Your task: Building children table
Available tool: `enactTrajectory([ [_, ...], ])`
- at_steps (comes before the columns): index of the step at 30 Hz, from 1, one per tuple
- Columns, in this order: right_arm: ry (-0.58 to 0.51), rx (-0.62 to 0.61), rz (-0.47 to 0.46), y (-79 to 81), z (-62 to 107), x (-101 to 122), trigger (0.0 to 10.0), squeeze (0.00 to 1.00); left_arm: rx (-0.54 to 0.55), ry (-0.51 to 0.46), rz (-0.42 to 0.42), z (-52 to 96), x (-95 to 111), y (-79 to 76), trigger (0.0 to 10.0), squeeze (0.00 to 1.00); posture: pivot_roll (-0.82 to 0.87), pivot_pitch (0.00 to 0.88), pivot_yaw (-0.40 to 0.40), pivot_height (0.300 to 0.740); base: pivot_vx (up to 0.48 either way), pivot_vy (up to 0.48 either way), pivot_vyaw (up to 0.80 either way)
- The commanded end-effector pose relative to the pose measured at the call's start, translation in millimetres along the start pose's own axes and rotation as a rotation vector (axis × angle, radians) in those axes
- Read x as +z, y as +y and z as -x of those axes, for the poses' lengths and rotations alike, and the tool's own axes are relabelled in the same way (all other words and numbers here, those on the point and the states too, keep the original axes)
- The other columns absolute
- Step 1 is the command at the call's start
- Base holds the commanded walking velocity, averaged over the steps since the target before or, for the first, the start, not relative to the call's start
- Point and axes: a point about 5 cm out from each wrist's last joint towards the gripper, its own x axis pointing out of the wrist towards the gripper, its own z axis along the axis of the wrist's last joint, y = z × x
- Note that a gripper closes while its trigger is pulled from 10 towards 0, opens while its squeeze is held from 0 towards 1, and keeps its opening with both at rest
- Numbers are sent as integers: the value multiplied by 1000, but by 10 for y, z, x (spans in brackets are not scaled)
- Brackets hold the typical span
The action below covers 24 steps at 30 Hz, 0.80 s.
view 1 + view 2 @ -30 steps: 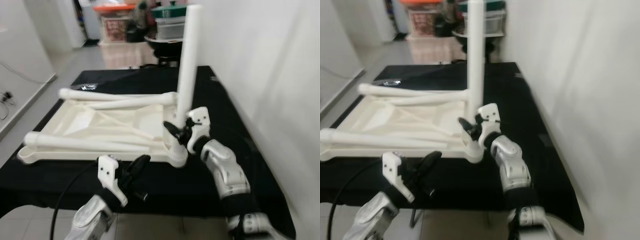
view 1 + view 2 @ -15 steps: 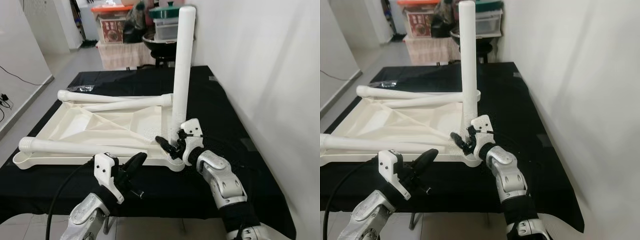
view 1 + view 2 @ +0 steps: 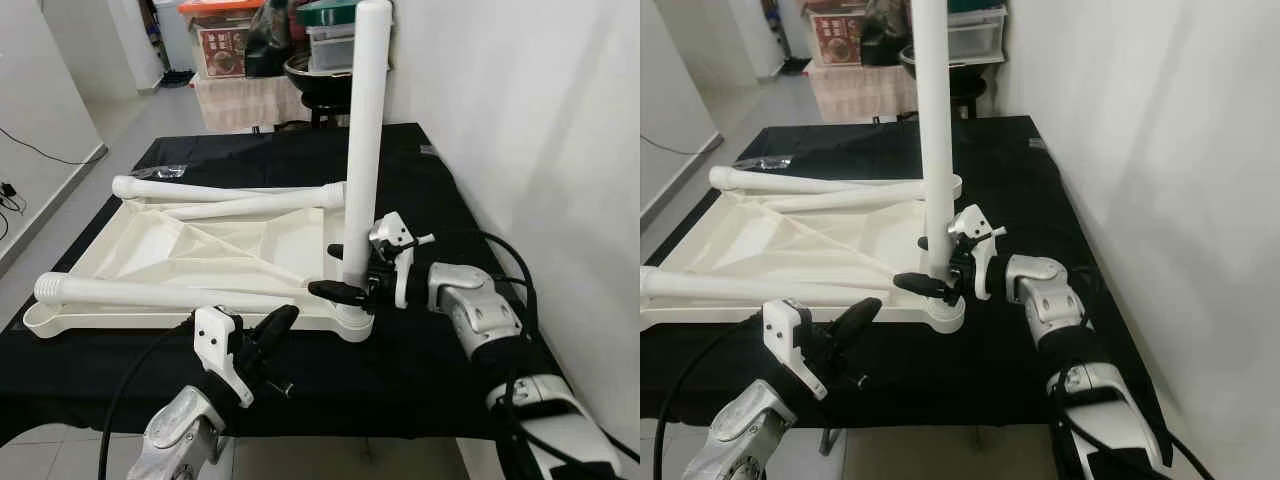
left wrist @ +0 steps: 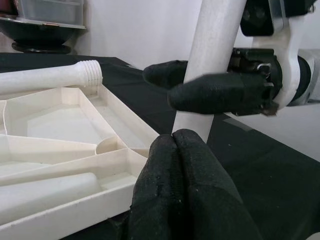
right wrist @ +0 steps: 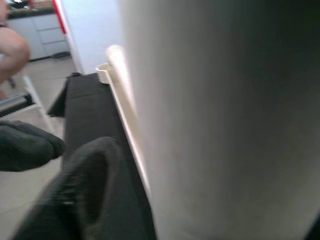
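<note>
The white children's table top [image 3: 180, 255] lies upside down on a black-covered table [image 3: 420, 350]. One white leg [image 3: 362, 150] stands upright in the socket at its near right corner. My right gripper [image 3: 342, 272] reaches in from the right and is shut on that leg just above the socket, with one finger [image 4: 220, 95] in front of it and one behind. My left gripper [image 3: 278, 322] hovers at the table's front edge, just short of that corner, with its fingers [image 4: 175, 150] pressed together and holding nothing.
One loose leg [image 3: 150, 292] lies along the top's near side and two more [image 3: 230, 200] lie at its far side. A white wall [image 3: 520, 150] runs close on the right. Storage boxes and a black pot [image 3: 320, 75] stand beyond the table's far end.
My right arm has swung round to the right, so its fingers now hold the upright leg from the side instead of from the front. The left gripper has kept its place.
</note>
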Motion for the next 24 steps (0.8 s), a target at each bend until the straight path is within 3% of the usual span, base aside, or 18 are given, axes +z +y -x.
enactTrajectory([
  [1, -19, 27, 4, 6, -33, 42, 3882, 0, 6, 20, 2, 23, -38, -1, 10000, 0, 18, 0, 4, 740, 0, 0, 0],
  [3, -24, 40, 0, -9, -30, 59, 3882, 0, 6, 21, 2, 25, -39, -3, 10000, 0, 18, 0, 4, 740, 0, 0, 0],
  [4, -26, 59, -9, -28, -20, 67, 0, 0, 5, 21, 3, 26, -39, -6, 10000, 0, 20, 0, 4, 740, 0, 0, 0],
  [9, -10, 92, -27, -65, 43, 27, 0, 0, 3, 24, 6, 33, -44, -17, 10000, 0, 17, 0, 7, 740, 0, 0, 0],
  [15, 14, -25, -29, -66, 95, -162, 0, 0, 2, 22, 10, 32, -45, -28, 10000, 0, 12, 0, 2, 740, 0, 0, 0],
  [16, 27, -97, -29, -63, 92, -226, 0, 0, 2, 21, 10, 34, -44, -30, 10000, 0, 9, 0, -4, 740, 0, 0, 0],
  [18, -30, -389, -36, -47, 16, -277, 0, 0, 3, 18, 9, 46, -40, -29, 10000, 0, 5, 0, -18, 740, 0, 0, 0],
  [19, -103, -674, -193, 16, -49, -345, 0, 0, 5, 15, 8, 50, -24, -18, 10000, 0, -7, 0, -4, 740, 0, 0, 0],
  [21, -103, -674, -193, 16, -49, -345, 0, 0, 5, 15, 8, 50, -24, -18, 10000, 0, -7, 0, -4, 740, 0, 0, 0],
  [22, -63, -769, -272, 179, -83, -483, 0, 0, 5, 13, 8, 52, -16, -13, 10000, 0, -10, 0, 9, 740, 0, 0, 0],
  [23, -46, -750, -269, 341, -149, -526, 0, 0, 5, 13, 7, 51, -14, -8, 10000, 0, -11, 0, 11, 740, 0, 0, 0],
  [24, -46, -750, -269, 341, -149, -526, 0, 0, 5, 13, 7, 51, -14, -8, 10000, 0, -11, 0, 11, 740, 0, 0, 0],
])
